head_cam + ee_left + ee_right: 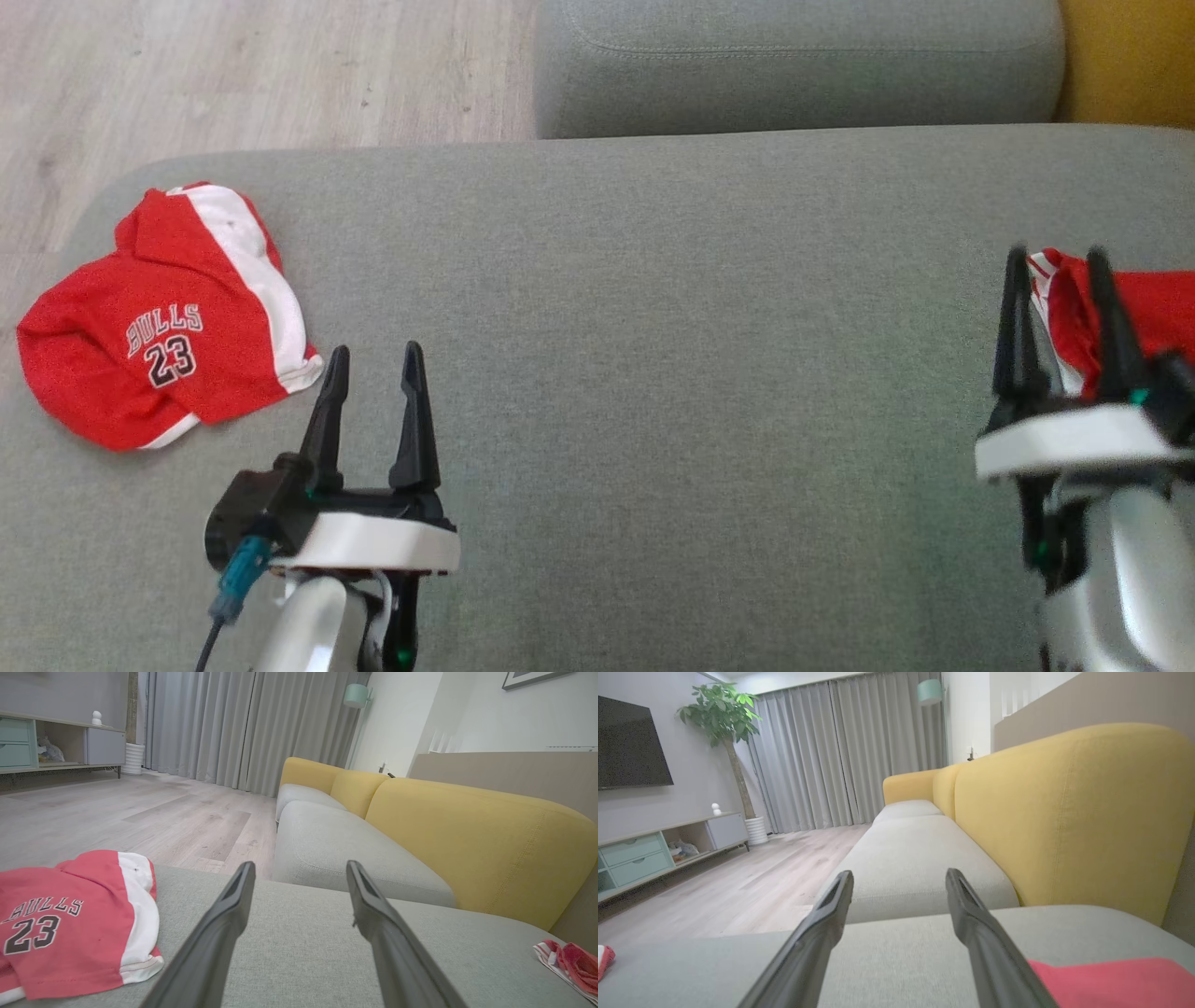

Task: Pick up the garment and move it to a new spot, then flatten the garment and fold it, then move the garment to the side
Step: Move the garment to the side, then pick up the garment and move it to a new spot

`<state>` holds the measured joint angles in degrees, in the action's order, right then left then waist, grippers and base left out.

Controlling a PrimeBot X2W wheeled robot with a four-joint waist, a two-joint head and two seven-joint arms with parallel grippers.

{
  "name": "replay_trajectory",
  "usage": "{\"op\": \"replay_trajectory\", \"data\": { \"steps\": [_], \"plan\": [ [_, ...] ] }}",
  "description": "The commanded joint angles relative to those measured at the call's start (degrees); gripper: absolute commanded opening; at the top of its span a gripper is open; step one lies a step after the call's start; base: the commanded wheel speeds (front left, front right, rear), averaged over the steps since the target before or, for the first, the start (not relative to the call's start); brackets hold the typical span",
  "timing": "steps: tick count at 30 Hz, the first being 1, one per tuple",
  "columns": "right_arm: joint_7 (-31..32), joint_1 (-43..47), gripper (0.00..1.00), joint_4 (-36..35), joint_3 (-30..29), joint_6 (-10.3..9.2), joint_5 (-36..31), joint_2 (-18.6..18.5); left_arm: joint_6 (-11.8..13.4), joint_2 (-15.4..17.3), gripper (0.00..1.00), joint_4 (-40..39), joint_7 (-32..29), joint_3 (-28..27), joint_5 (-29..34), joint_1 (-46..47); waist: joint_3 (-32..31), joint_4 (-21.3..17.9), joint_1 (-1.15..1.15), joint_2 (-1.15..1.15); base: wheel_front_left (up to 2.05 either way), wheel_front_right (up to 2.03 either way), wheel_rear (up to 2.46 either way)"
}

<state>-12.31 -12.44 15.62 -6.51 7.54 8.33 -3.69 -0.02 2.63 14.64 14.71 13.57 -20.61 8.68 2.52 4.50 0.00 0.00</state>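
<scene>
A red garment (163, 322) with a white stripe and "BULLS 23" print lies folded at the left end of the grey sofa seat (653, 327); the left wrist view has this garment (70, 924) at lower left. My left gripper (373, 359) is open just to its right, apart from it, fingers (224, 924) empty. A second red and white garment (1139, 313) lies at the right edge of the seat. My right gripper (1055, 261) stands open over its left part, with this red cloth (1111, 982) beside its right finger (980, 933).
A second grey seat cushion (794, 65) adjoins the far side, with a yellow backrest (1130, 56) at the right. Wooden floor (233, 65) lies beyond the seat's rounded left corner. The room holds a low cabinet (654, 849), a plant (724, 714) and curtains (840, 751).
</scene>
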Motion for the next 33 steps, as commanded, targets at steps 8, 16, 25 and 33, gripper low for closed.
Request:
{"op": "replay_trajectory", "data": {
  "steps": [8, 16, 25, 33],
  "plan": [
    [-2.53, 6.53, 1.00, 0.88, 3.29, -0.05, -0.32, 0.77, -0.16, 0.25, 1.00, -0.24, 0.29, -1.05, -0.20, -0.61, -0.28, 0.70, 0.00, 0.00, 0.00, 0.00, 0.00],
    [-2.67, 7.51, 1.00, 0.08, 4.02, -0.05, 0.34, 0.80, -0.20, 0.25, 1.00, 0.33, 0.29, -1.24, -0.32, -0.33, 0.07, 0.65, 0.00, 0.00, 0.00, 0.00, 0.00],
    [-2.68, 7.84, 1.00, -0.62, 6.00, -0.05, 1.03, 0.80, -0.12, 0.25, 1.00, 0.20, 0.29, -1.82, 0.03, 0.01, -0.25, 2.08, 0.00, 0.00, 0.00, 0.00, 0.00],
    [-2.68, 9.20, 1.00, -1.16, 8.40, -0.05, 1.21, 0.80, 0.16, 0.25, 1.00, 0.08, 0.29, -2.03, 0.29, -0.30, -1.31, 7.08, 0.00, 0.00, 0.00, 0.00, 0.00]
  ]
}}
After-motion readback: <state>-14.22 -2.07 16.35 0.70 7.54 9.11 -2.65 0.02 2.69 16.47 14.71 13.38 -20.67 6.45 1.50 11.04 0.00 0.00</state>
